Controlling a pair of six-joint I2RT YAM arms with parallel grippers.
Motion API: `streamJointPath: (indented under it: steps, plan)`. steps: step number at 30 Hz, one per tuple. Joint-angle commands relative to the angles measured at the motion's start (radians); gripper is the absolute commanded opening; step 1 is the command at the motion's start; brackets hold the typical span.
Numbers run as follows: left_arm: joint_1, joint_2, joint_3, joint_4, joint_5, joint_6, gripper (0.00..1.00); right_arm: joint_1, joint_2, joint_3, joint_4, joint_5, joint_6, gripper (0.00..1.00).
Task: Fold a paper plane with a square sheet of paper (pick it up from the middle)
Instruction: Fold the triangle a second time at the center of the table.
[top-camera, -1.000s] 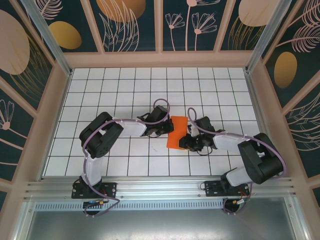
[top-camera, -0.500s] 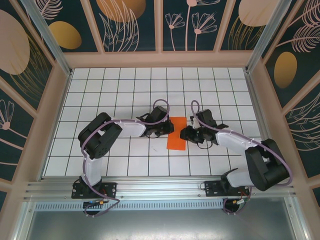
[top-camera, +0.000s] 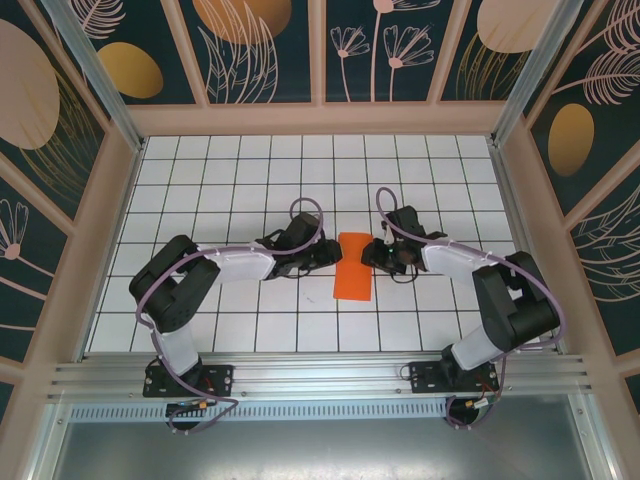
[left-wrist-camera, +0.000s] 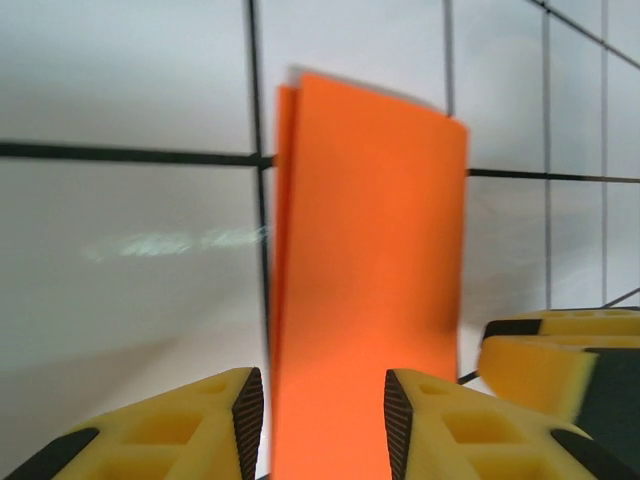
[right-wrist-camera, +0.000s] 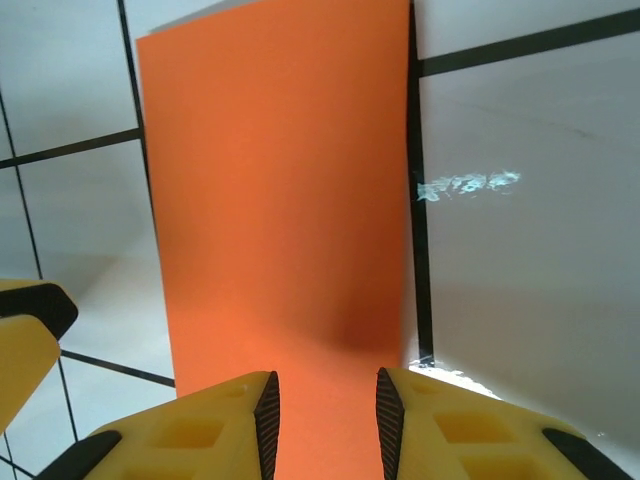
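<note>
The square sheet of paper (top-camera: 353, 272) lies flat on the white grid table, creased into a narrow bright orange strip about one tile wide. My left gripper (top-camera: 327, 254) sits low at the strip's left edge and my right gripper (top-camera: 372, 253) at its right edge, facing each other. In the left wrist view the paper (left-wrist-camera: 365, 270) runs away beneath my open left gripper (left-wrist-camera: 322, 425); two layers show at its left edge. In the right wrist view the paper (right-wrist-camera: 280, 200) lies under my open right gripper (right-wrist-camera: 325, 425). Neither grips it.
The table (top-camera: 230, 180) is walled by a pale wooden frame (top-camera: 320, 120) with patterned panels. A metal rail (top-camera: 320, 375) carries both arm bases at the near edge. The right gripper's yellow fingers (left-wrist-camera: 560, 350) show in the left wrist view.
My left gripper has gone from shut to open, and it has risen a little. My right gripper moved from the paper's near end up toward its far end. The paper settled flat.
</note>
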Motion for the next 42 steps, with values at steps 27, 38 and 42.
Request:
streamJointPath:
  steps: [27,38,42]
  plan:
    - [0.008,0.042,-0.016,0.062,0.095,-0.034,0.43,-0.004,0.069,-0.031,0.026,-0.019,-0.010,0.35]
    - [0.008,0.055,-0.023,0.140,0.161,-0.059,0.34,-0.004,0.070,-0.030,0.028,-0.028,-0.010,0.35]
    - [0.008,0.063,-0.018,0.145,0.166,-0.059,0.28,-0.004,0.065,-0.031,0.030,-0.032,-0.012,0.35]
